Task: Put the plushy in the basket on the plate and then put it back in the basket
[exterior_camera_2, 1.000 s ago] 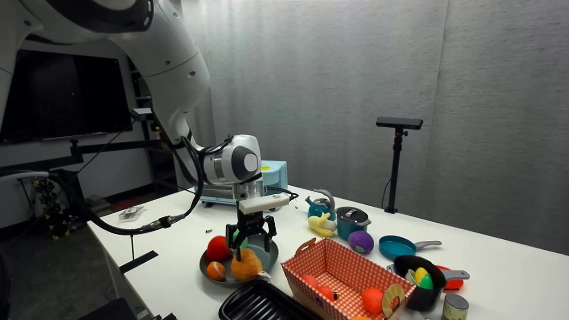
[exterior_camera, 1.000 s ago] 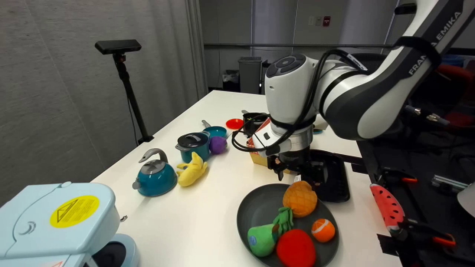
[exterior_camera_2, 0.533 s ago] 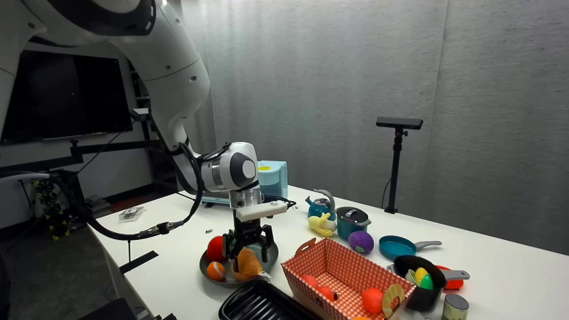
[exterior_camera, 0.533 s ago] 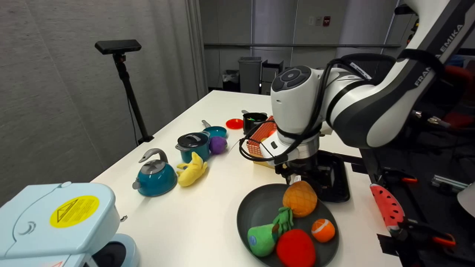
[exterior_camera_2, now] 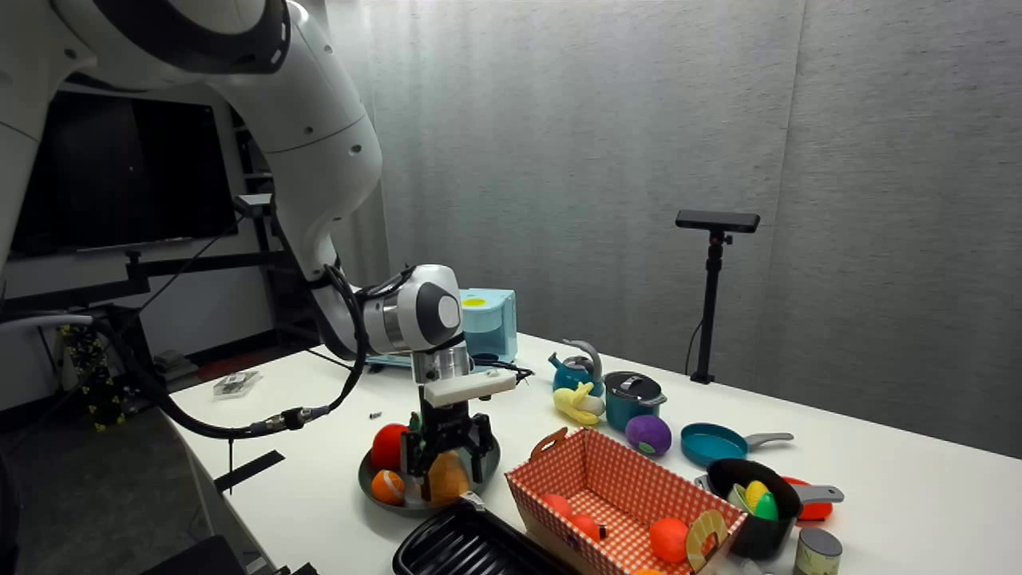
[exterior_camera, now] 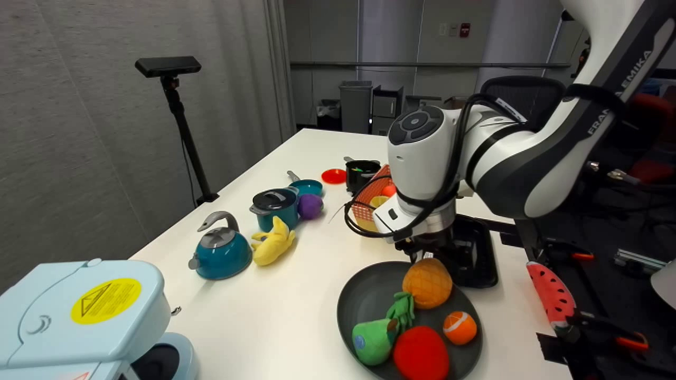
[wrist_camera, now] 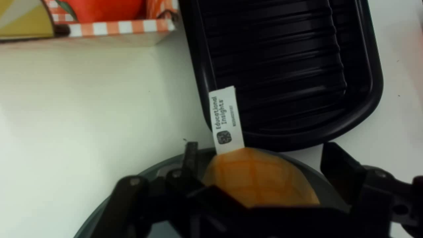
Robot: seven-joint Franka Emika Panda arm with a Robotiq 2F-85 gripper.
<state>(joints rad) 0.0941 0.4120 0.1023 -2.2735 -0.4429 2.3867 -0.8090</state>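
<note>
Grey wall panels (exterior_camera_2: 575,160) stand behind a white table (exterior_camera_2: 942,495). Clock positions for objects are read in an exterior view about the centre of the plate (exterior_camera: 369,290), 12 o'clock at the top.

The plushy (exterior_camera: 426,283) rests on the plate at 1 o'clock. Also on the plate: green soft toy (exterior_camera: 369,343) at 8 o'clock, red soft item (exterior_camera: 421,353) between 5 and 6 o'clock, small orange ball (exterior_camera: 459,328) at 3 o'clock. Black tray (exterior_camera: 486,253): just beside the plate, between 1 and 2 o'clock. Basket (exterior_camera_2: 631,479): at 11 o'clock, containing red rounded items (exterior_camera_2: 669,539). Yellow soft toy (exterior_camera: 272,248) and teal kettle (exterior_camera: 224,257): at 10 o'clock.

Gripper (wrist_camera: 261,158): directed downward, fingers (wrist_camera: 337,165) spread apart, the plushy between them. In the wrist view, the finger at 3 o'clock stands apart from the plushy; contact at the 9 o'clock finger cannot be determined. White tag (wrist_camera: 228,119) of the plushy extends toward 11 o'clock, overlapping the tray edge in that view.
</note>
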